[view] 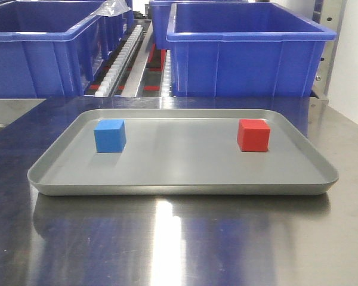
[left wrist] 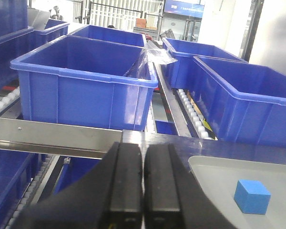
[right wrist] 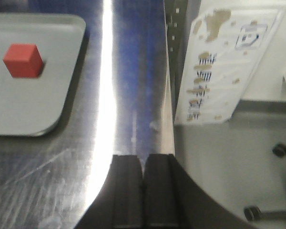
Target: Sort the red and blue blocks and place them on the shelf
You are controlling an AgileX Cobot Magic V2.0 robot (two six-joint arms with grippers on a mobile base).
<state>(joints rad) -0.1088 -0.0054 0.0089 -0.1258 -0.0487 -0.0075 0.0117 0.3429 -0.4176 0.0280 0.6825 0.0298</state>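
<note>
A blue block (view: 110,136) sits on the left side of a shallow grey tray (view: 179,179), and a red block (view: 253,135) sits on its right side. The shelf (view: 137,56) with roller tracks stands behind the tray. In the left wrist view the blue block (left wrist: 251,196) lies to the right of my left gripper (left wrist: 143,149), which is shut and empty, above the table's left end by the shelf rail (left wrist: 47,136). The red block (right wrist: 23,60) lies far to the upper left of my right gripper (right wrist: 143,160), which is shut, empty and over the table's right edge.
Large blue bins (view: 247,50) fill the shelf behind the tray, with another bin (view: 36,47) at the left. The steel table (view: 179,238) drops off at its right edge (right wrist: 170,105). A stained white paper sheet (right wrist: 224,67) hangs beyond that edge.
</note>
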